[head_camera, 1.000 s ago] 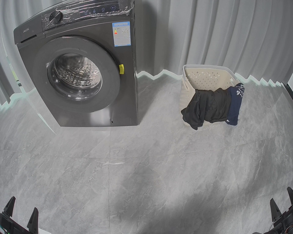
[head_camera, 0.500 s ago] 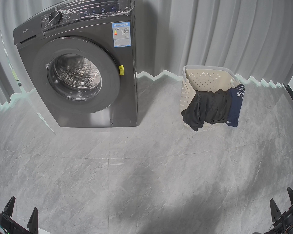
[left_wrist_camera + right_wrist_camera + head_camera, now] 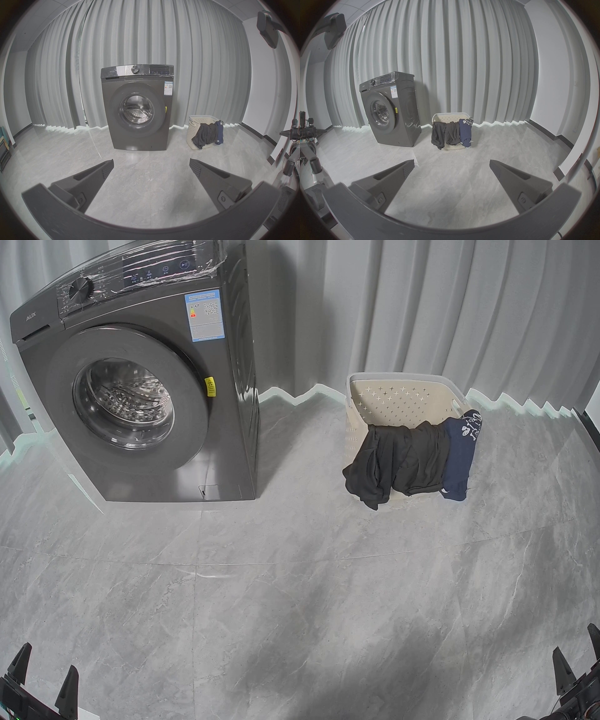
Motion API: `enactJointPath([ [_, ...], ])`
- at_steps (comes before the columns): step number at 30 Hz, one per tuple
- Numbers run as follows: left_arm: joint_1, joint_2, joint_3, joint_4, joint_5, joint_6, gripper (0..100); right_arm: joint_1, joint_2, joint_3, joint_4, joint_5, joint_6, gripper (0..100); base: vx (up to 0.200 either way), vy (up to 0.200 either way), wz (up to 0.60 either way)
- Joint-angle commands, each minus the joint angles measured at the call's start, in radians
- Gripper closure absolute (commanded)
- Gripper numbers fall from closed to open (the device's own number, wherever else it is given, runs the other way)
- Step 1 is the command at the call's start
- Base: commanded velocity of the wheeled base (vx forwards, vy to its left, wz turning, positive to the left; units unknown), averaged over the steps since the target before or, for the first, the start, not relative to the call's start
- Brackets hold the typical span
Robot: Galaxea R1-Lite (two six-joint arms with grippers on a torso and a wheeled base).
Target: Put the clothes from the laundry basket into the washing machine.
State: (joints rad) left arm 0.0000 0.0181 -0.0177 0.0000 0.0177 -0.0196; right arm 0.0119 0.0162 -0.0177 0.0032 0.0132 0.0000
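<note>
- One run of pale grey curtains (image 3: 437, 309), pleated, covering the wall behind everything.
- One grey marbled tile floor (image 3: 312, 590), carrying the machine and the basket.
- One washing machine (image 3: 231, 427), dark grey, front-loading, upright against the curtains at the robot's left, with one round drum opening (image 3: 123, 404) showing bare metal inside and clear plastic film (image 3: 156, 268) over the control panel.
- One laundry basket (image 3: 400, 396), cream, perforated, on the floor to the right of the machine and apart from it.
- Three pieces of clothing draped over the basket's front rim, touching side by side: two black garments (image 3: 400, 459) hanging down, one navy garment (image 3: 459, 455) with a white print near the rim.
- Two sets of jaws, low at the near edge and well apart from basket and machine: left jaws spread wide and released, grasping nothing; right jaws likewise spread, grasping nothing.
- One blue-and-white label (image 3: 204, 315) at the front's upper right, print too small to read.
- One round knob (image 3: 80, 289) on the panel.
- One small yellow tag (image 3: 210, 387) beside the opening.
</note>
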Motion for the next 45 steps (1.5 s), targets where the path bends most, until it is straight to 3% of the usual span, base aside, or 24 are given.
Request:
enactJointPath([
  [1, 0.000, -0.017, 0.016, 0.000, 0.001, 0.000, 0, 0.000, -0.016, 0.016, 0.000, 0.001, 0.000, 0, 0.000, -0.200, 0.00],
  [6, 0.000, -0.017, 0.018, 0.000, 0.001, 0.000, 0, 0.000, -0.016, 0.016, 0.000, 0.001, 0.000, 0, 0.000, -0.200, 0.00],
  [16, 0.000, -0.017, 0.016, 0.000, 0.001, 0.001, 0, 0.000, -0.016, 0.018, 0.000, 0.001, 0.000, 0, 0.000, 0.000, 0.00],
  [34, 0.000, -0.017, 0.016, 0.000, 0.001, -0.002, 0, 0.000, -0.016, 0.016, 0.000, 0.001, 0.000, 0, 0.200, 0.000, 0.00],
  [45, 0.000, -0.017, 0.016, 0.000, 0.001, -0.003, 0, 0.000, -0.016, 0.016, 0.000, 0.001, 0.000, 0, 0.000, 0.000, 0.00],
])
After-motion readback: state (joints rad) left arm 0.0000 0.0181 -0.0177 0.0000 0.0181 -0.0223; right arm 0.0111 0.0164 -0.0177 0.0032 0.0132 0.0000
